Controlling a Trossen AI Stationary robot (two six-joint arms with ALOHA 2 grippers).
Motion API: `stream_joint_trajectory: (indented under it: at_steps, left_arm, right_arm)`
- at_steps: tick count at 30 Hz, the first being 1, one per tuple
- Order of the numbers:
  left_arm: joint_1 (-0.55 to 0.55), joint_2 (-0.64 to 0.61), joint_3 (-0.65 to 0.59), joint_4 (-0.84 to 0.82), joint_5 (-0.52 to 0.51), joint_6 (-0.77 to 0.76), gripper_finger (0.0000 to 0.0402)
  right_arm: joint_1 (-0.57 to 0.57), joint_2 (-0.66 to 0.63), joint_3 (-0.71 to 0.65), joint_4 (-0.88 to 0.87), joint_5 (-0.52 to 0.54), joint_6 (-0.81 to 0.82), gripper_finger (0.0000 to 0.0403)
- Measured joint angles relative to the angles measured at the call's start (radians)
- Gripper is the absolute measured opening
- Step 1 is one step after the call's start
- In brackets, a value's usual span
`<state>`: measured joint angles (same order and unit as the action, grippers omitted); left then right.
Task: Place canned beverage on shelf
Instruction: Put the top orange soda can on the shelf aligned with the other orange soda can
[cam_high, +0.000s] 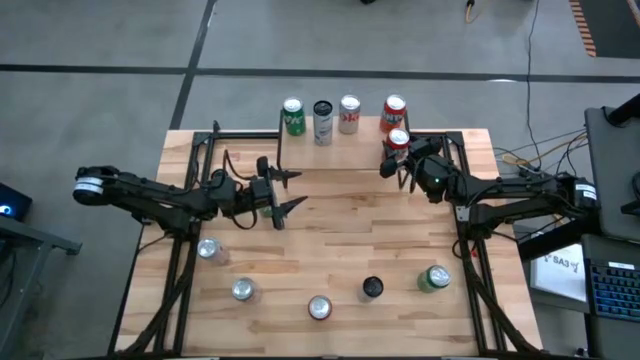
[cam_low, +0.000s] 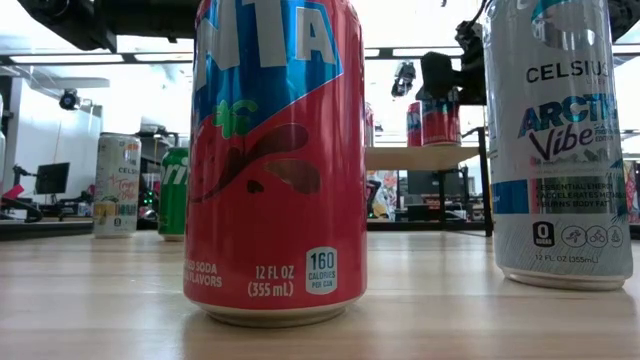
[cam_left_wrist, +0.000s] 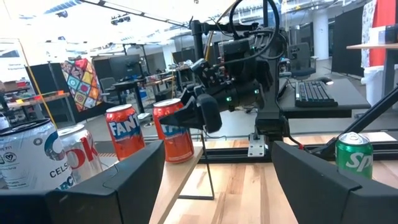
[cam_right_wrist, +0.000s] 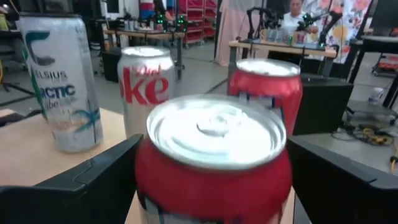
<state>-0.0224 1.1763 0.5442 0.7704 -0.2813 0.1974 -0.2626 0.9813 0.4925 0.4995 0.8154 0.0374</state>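
Observation:
The shelf stands at the table's far edge with several cans on its light board. The nearest one, a red canned beverage, stands upright on the shelf's right end. My right gripper is open and level, with one finger on each side of this can. My left gripper hovers open near the shelf's left front corner with nothing between its fingers. My right gripper reaches level from the table's right side, its fingers flanking the red can's upper wall. The can stands upright on the shelf board. I cannot tell whether the fingers touch it.
A green can, a Celsius can, a Diet Coke and a red can line the shelf's far side. Several cans stand near the front edge, among them a green one and a black one.

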Motion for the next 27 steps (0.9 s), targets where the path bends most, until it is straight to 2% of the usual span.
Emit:
stream_joint_trajectory:
  at_steps: [10,18,22,27]
  left_arm:
    - [0.0,0.0,0.0,0.009,0.0,0.0,0.0281]
    - [0.0,0.0,0.0,0.008,0.0,0.0,0.0281]
    - [0.0,0.0,0.0,0.008,0.0,0.0,0.0281]
    - [0.0,0.0,0.0,0.008,0.0,0.0,0.0281]
  right_arm:
    - [0.002,-0.007,0.117,-0.016,-0.002,-0.122,0.0357]
    - [0.042,-0.017,0.268,-0.185,-0.015,-0.142,0.0357]
    - [0.102,-0.017,0.337,-0.293,-0.094,-0.112,0.0357]
    - [0.17,-0.017,0.41,-0.459,-0.255,-0.031,0.0357]
